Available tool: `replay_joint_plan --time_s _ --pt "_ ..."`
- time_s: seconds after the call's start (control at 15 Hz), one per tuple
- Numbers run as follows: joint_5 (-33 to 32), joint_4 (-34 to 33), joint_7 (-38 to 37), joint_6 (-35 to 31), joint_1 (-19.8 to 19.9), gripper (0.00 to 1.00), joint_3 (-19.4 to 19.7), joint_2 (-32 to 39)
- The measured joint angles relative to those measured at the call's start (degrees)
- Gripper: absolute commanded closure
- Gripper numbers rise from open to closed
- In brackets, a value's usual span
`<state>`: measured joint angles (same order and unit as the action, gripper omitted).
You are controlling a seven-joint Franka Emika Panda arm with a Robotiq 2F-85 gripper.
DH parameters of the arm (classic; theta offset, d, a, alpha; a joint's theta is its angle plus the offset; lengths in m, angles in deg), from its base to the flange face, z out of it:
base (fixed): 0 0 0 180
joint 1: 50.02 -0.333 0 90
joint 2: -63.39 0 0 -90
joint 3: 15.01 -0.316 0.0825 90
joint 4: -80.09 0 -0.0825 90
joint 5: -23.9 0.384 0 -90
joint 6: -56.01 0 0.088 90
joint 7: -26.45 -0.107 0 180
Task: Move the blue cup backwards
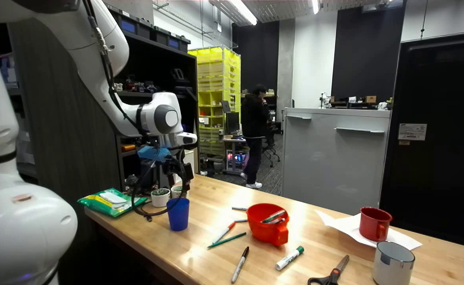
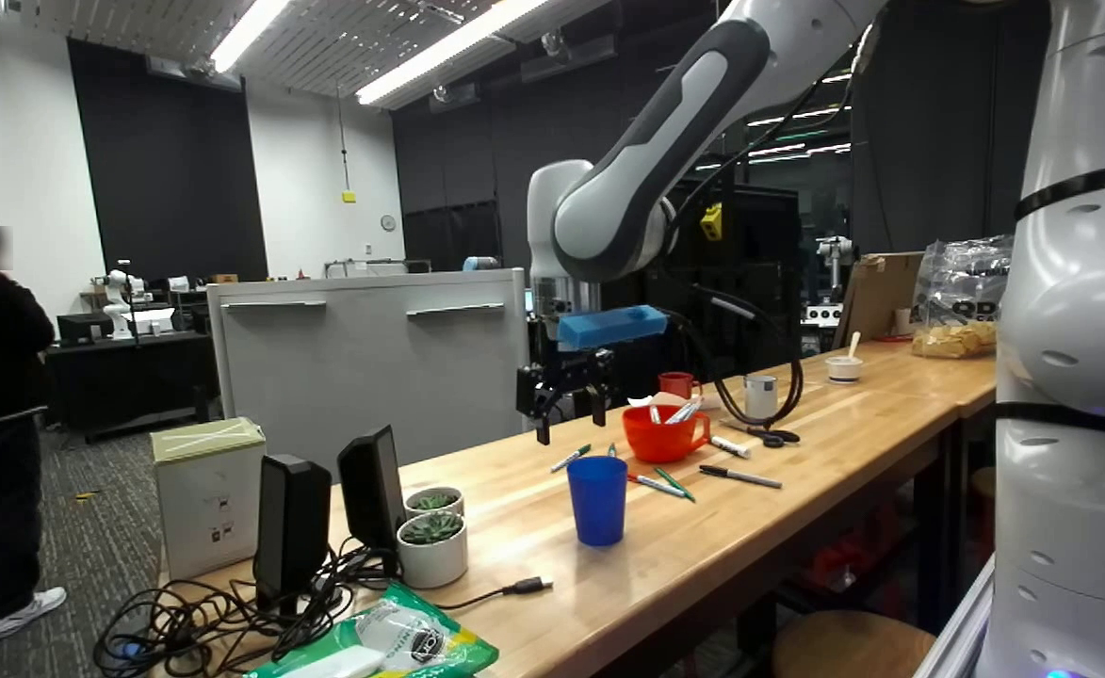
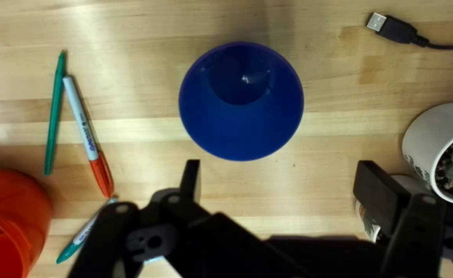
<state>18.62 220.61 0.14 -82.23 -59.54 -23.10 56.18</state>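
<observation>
The blue cup (image 1: pixel 178 217) stands upright on the wooden table in both exterior views (image 2: pixel 597 504). In the wrist view I look down into the cup (image 3: pixel 241 127), which sits above and left of the midpoint between the fingertips. My gripper (image 3: pixel 279 164) is open, with its two black fingers wide apart and nothing between them. In both exterior views the gripper (image 2: pixel 571 428) hangs above table height, higher than the cup and apart from it. The gripper (image 1: pixel 181 185) partly overlaps the potted plants in an exterior view.
A red bowl (image 2: pixel 662 435) holds markers, with loose pens beside it. Two small potted plants (image 2: pixel 433 556), black speakers (image 2: pixel 293 527), a USB cable (image 3: pixel 398 30) and a green packet (image 1: pixel 109 202) are near the cup. A dark red cup (image 1: pixel 374 223) and scissors (image 1: pixel 332 275) lie farther off.
</observation>
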Motion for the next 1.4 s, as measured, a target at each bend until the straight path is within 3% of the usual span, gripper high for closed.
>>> replay_joint_plan --time_s 0.27,0.6,0.93,1.4 --pt "1.02 -3.85 17.69 10.84 -0.50 0.00 5.45 -2.93" --pt "0.75 -10.44 31.10 18.73 6.75 0.00 9.26 -3.65" --pt "0.74 -15.35 33.67 19.41 11.21 0.00 12.24 -1.76" --pt "0.88 -25.63 33.65 19.51 11.58 0.00 11.87 5.98"
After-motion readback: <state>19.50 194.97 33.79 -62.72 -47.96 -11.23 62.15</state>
